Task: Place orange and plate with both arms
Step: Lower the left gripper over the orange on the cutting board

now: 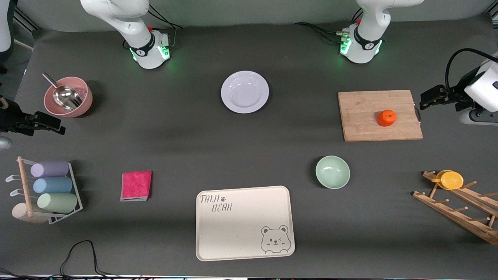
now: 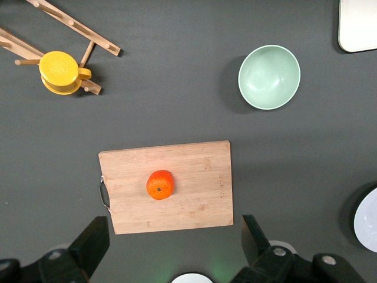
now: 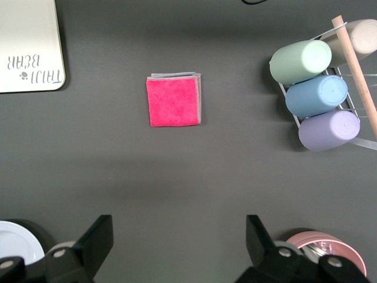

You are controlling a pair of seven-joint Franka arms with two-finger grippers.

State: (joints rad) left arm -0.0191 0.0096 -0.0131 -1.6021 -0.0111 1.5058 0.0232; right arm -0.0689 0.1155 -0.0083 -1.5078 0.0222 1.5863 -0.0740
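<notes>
Both idle: left end effector (image 2: 175, 247) hangs spread wide over the orange (image 2: 159, 184) on its board (image 2: 194, 162), ready to drop, right end effector (image 3: 178, 244) spread over bare counter (image 3: 177, 177), plate (image 1: 244, 91) untouched.

Orange (image 1: 386, 118) on cutting board (image 1: 365, 105), left arm's end; plate (image 1: 244, 91) between arm bases

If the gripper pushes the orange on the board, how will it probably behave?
The orange is round, so it would probably roll on the flat board. Its dimpled skin likely gives some grip. The open left gripper looks wide enough for it.
</notes>
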